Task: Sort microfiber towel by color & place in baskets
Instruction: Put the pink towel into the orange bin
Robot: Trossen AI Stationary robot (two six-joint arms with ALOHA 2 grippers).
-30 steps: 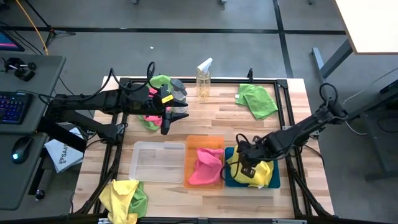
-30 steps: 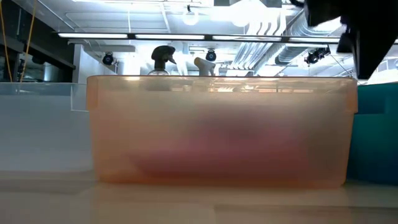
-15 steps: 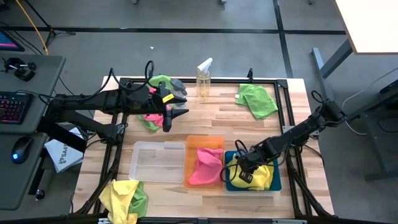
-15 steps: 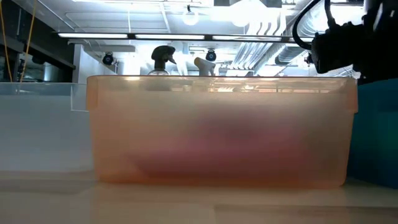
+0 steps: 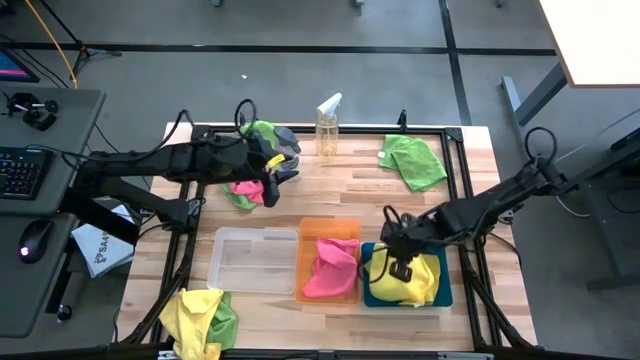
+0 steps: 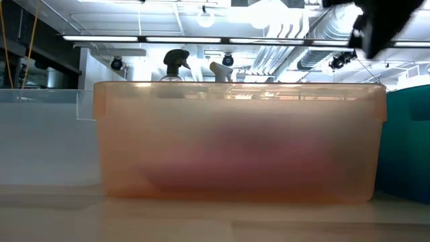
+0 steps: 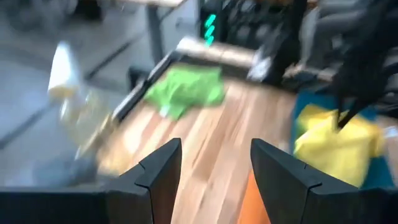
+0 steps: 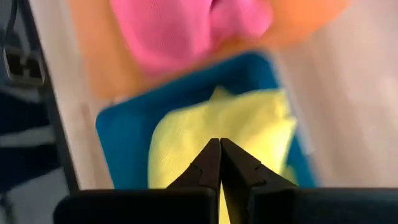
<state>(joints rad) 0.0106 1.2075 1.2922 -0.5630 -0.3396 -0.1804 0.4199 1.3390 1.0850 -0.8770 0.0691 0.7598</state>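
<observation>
Three baskets stand side by side near the table's front: clear [image 5: 253, 260], orange [image 5: 310, 232] holding a pink towel [image 5: 330, 265], and dark blue [image 5: 443, 293] holding a yellow towel [image 5: 420, 280]. My right gripper [image 5: 400, 264] is shut and hovers over the yellow towel [image 8: 186, 137] without touching it. My left gripper [image 5: 282, 168] is open above the bare table, beside a pink and green towel pile [image 5: 243, 190]. A green towel [image 5: 415, 160] lies flat at the far right. Yellow and green towels [image 5: 200, 315] lie heaped at the near left corner.
A spray bottle [image 5: 327, 125] stands at the far edge, between the left gripper and the green towel. The low view is filled by the orange basket's wall [image 6: 238, 141]. Bare wood lies between the baskets and the far green towel.
My right gripper dipped toward the yellow towel in the blue basket, then rose and drew back a little toward the far edge, staying shut. My left gripper turned a little and still points toward the table's right, staying open. The towels kept their places.
</observation>
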